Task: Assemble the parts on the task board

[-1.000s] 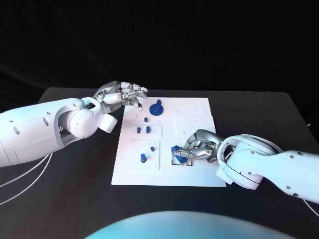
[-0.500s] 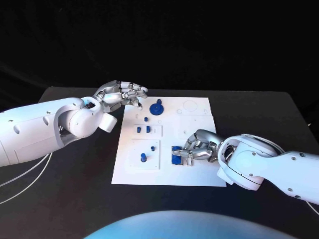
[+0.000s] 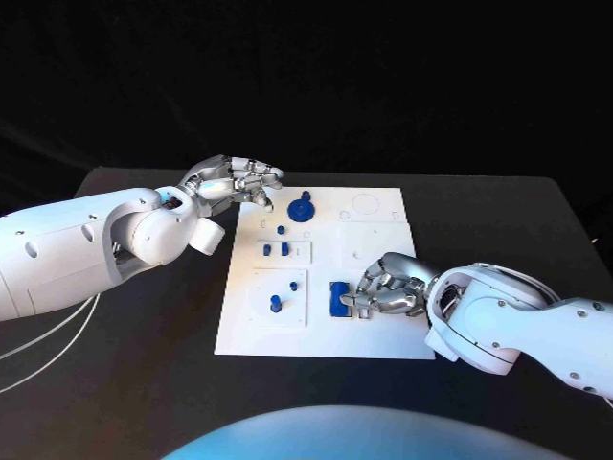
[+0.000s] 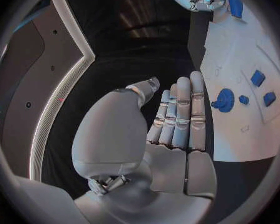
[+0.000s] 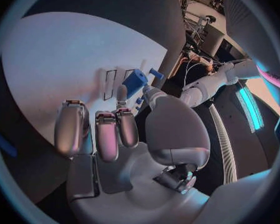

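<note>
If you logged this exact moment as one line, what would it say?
right hand: on blue part at task board | left hand: curled, holding nothing, off board | blue gear: on board

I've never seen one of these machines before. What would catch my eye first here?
Probably the white board in the middle of the black table, dotted with small blue pieces such as a blue gear near its far edge. Then the two silver hands: the right hand touches a blue block at the board's near side, while the left hand hovers curled at the far left corner.

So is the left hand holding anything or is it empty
Empty. The left hand has its fingers lying straight and close together with nothing between them, and it hovers beside the white board, off the blue gear.
</note>
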Robot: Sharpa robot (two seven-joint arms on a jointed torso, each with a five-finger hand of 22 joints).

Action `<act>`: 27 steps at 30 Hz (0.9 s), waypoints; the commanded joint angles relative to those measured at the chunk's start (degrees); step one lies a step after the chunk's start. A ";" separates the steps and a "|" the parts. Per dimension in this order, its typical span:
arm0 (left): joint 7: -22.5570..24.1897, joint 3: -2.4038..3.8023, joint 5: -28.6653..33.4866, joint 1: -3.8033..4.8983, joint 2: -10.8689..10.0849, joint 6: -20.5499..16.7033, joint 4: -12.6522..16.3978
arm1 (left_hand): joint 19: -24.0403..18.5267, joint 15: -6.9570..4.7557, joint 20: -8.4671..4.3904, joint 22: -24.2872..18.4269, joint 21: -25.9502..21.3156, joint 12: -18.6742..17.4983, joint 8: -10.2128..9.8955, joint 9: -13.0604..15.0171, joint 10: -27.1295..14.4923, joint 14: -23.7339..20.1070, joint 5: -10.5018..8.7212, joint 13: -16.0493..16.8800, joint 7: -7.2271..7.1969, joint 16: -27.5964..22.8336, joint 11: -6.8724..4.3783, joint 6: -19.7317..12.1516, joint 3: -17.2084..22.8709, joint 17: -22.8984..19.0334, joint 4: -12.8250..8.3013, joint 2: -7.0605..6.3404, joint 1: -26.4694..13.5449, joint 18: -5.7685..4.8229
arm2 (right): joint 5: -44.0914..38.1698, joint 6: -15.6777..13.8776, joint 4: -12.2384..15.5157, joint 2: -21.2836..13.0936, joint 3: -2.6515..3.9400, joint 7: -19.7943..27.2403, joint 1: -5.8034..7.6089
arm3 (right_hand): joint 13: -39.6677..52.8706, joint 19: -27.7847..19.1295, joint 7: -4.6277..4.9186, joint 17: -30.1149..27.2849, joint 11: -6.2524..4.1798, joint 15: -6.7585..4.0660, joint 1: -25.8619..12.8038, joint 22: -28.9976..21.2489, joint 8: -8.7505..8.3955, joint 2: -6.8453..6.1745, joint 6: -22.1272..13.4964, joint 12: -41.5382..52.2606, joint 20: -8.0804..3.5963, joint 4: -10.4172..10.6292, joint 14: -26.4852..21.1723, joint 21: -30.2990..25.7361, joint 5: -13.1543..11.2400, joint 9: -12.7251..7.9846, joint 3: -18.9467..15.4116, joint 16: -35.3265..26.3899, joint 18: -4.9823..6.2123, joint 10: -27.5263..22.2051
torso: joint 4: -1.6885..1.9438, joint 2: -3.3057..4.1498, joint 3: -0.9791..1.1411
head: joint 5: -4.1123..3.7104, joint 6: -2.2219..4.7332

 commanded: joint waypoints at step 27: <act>0.32 0.03 0.16 -0.01 0.08 0.84 0.11 | 0.19 0.15 0.24 -0.17 -0.51 0.42 0.43 -0.14 -0.69 -0.40 0.05 0.00 0.07 0.21 -0.03 -0.41 -0.13 -0.08 0.14 0.41 -0.12 0.24 | -2.25 3.30 -1.27 1.33 -0.03 -0.72 -0.52 | 7.98 0.67 -0.67 10.86 -1.09 -0.93 4.25 10.43 1.79 1.25 1.65 0.59 -0.66 -0.36 5.31 0.47 -0.95 0.98 0.75 0.26 -0.77 1.28 | 0.04 0.01 -0.05 | -0.12 -0.23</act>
